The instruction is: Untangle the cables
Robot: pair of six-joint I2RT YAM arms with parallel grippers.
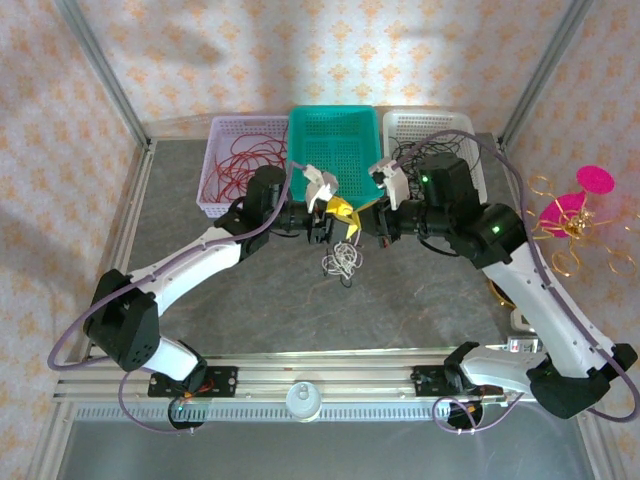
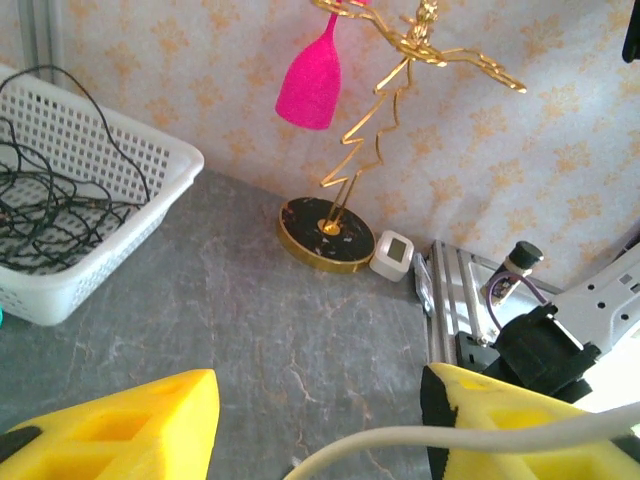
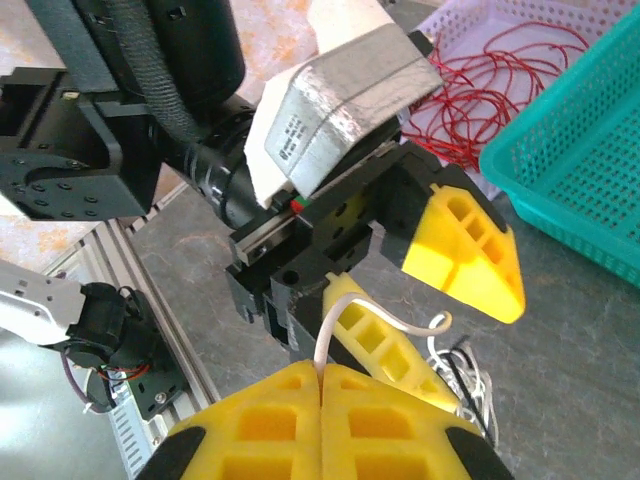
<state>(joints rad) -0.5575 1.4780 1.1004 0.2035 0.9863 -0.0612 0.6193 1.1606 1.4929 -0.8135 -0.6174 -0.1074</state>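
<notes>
Because the right pincer (image 3: 320, 385) is clamped shut on one white strand (image 3: 323, 340), the cables (image 1: 342, 262) bunch just below it, over the middle of the table (image 1: 250, 300). We judge the left pincer (image 2: 320, 420), fingers parted around that strand, is placed to draw it free.

Catches the right gripper (image 3: 320, 382) at the bottom edge, yellow fingers pressed together on a thin white cable (image 3: 322, 340) rising from the seam and arching over the lower finger of the left gripper (image 3: 465, 340) opposite, jaws there standing apart. Finds a small clump of white and black cables (image 3: 462, 372) just beyond, seen against the grey table (image 3: 590, 380), with red cables (image 3: 480, 85) coiled in a lilac basket (image 3: 500, 18) beside a teal basket (image 3: 585, 170) at upper right
</notes>
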